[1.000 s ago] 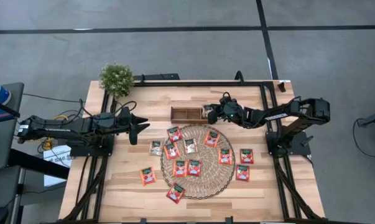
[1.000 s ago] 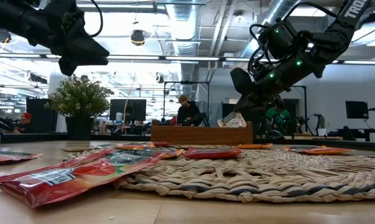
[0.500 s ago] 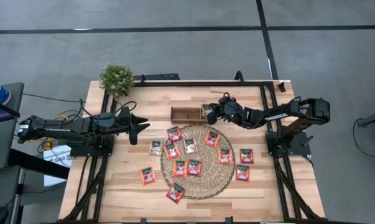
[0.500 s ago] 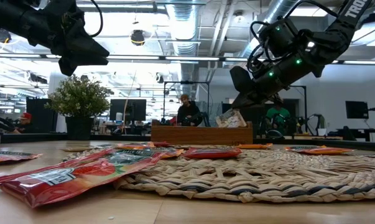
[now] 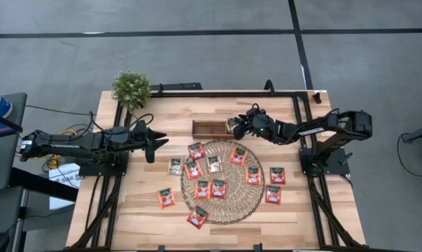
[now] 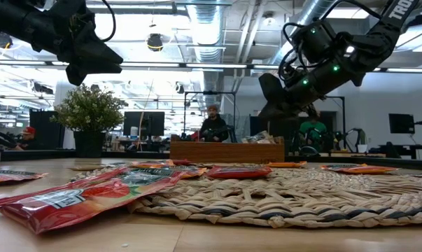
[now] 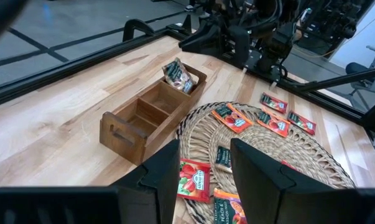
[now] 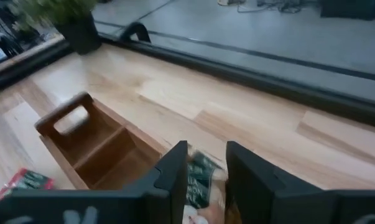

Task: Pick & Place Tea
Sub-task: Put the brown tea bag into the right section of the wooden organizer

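While the right pincer [image 5: 240, 127], fingers apart, hovers above the wooden tray's [image 5: 209, 128] end compartment, a pale sachet [image 7: 178, 75] lies directly beneath; left pincer [image 5: 153, 142] waits, fingers apart.

Sachet [image 8: 198, 180] in tray [image 8: 87, 146] half hidden behind right fingers [image 8: 175, 171]

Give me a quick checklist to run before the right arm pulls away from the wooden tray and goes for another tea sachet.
1. Pale sachet sits in the end compartment of the wooden tray: ok, leaning on its wall.
2. Right gripper apart from that sachet: ok, fingers parted just above it.
3. Tray's other compartments free: ok, both look empty.
4. Next sachets within reach on the woven mat: ok, several red ones lie flat.
5. Left gripper clear of the mat: ok, it waits open at the table's left edge.
6. Sachet fully settled flat: cannot tell.
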Action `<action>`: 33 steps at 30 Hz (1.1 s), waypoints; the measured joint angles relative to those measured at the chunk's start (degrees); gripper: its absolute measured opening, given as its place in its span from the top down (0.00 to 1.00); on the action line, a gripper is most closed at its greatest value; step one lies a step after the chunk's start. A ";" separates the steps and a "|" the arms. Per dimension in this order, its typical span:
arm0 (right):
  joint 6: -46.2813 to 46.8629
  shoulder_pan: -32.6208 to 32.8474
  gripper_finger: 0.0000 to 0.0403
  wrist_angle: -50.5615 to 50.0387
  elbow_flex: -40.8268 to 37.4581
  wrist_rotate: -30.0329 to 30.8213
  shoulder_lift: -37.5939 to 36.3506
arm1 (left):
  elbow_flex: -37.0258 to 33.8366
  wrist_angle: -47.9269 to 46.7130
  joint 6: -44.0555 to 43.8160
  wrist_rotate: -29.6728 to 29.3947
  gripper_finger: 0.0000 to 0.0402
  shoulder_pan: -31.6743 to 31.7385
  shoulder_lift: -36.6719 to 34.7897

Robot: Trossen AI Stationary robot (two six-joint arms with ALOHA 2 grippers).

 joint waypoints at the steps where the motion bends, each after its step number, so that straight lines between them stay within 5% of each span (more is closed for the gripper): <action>1: -0.89 0.00 0.75 0.95 0.00 -0.24 -0.01 | 0.00 0.00 0.00 0.00 0.67 0.01 0.00; 5: -2.92 -0.83 0.77 0.50 0.94 -3.85 0.09 | 0.00 0.00 0.00 0.00 0.67 0.01 0.00; 20: -10.43 -10.77 0.83 -26.34 15.38 -17.19 0.53 | 0.00 0.02 -0.13 0.94 0.67 0.02 0.00; 33: -9.97 -11.60 0.83 -29.96 17.22 -25.35 7.03 | 0.00 0.02 -0.42 1.46 0.67 0.02 -0.02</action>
